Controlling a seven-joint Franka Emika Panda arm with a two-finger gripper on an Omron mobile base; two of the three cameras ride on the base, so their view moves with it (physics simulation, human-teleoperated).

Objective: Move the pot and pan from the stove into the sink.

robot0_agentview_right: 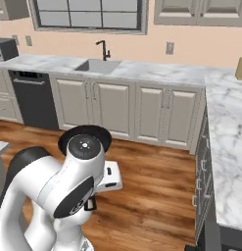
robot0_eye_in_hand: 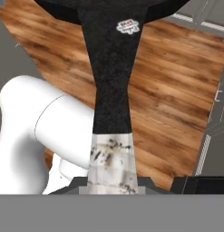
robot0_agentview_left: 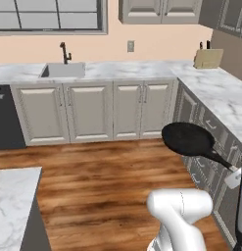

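Black pan point(robot0_agentview_left: 187, 138) rides in the air over the wood floor point(robot0_agentview_left: 103, 186), jaws clamped on the end of its long handle point(robot0_eye_in_hand: 112, 90), presumably in transit to the sink point(robot0_agentview_left: 62, 70) at far left. Arm is folded low and near; dish held about level, pointing toward the far counter point(robot0_agentview_left: 142, 68).

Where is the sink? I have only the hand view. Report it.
Observer: The grey rectangular sink is set in the white marble counter along the far wall.
Operator: Give me the pan's position.
Observer: The shallow black frying pan hangs above the brown wooden floor, apart from that counter.
Operator: Locate the faucet.
Observer: The black angular faucet stands at the basin's back edge, below a window.
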